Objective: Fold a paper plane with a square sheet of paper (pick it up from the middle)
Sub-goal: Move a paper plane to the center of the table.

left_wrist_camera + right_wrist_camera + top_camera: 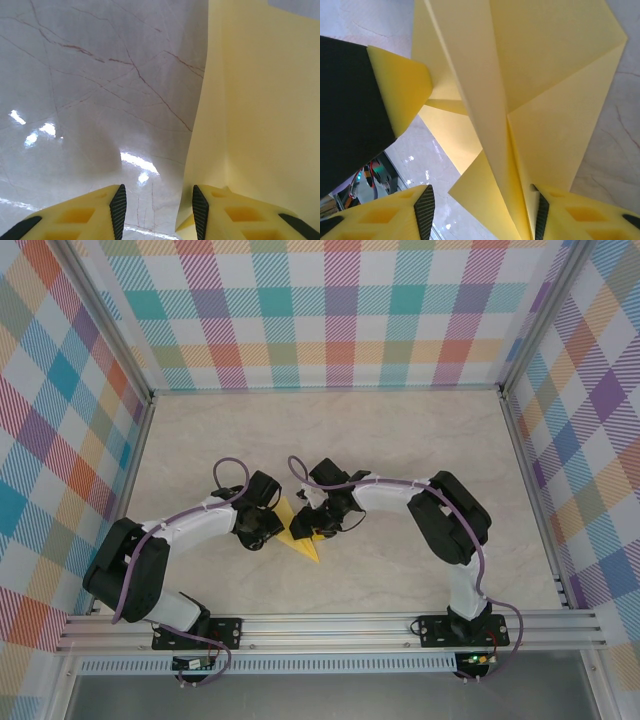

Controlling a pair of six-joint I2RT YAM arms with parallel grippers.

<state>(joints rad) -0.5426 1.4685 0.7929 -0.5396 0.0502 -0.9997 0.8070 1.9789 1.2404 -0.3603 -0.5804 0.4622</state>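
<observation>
The right gripper [482,201] stands with its jaws apart and the folded yellow paper [545,75] between them. A raised crease runs down close against one finger, while the other finger is clear of the sheet, so it straddles the paper rather than pinching it. The left gripper [159,201] is also apart, with bare surface [75,100] between its fingers. The paper's edge rises just beside its right finger, touching or nearly touching it, and nothing is clamped. In the right wrist view, one of the left gripper's fingers [400,85] rests against the paper's side.

From above, the two grippers meet over the paper [301,533], which lies near the middle of the surface, a little toward the near edge. One pointed tip aims at that edge.

The sheet is no longer a flat square. It carries several sharp diagonal creases, overlapping flaps and a centre ridge, so the outline is already narrow and kite-like. The folding looks well along, probably past the nose folds and the centre fold.

I cannot tell whether the wings are pressed down evenly. The flaps look somewhat loose and lifted, so flattening the creases and folding the wings probably remain.
</observation>
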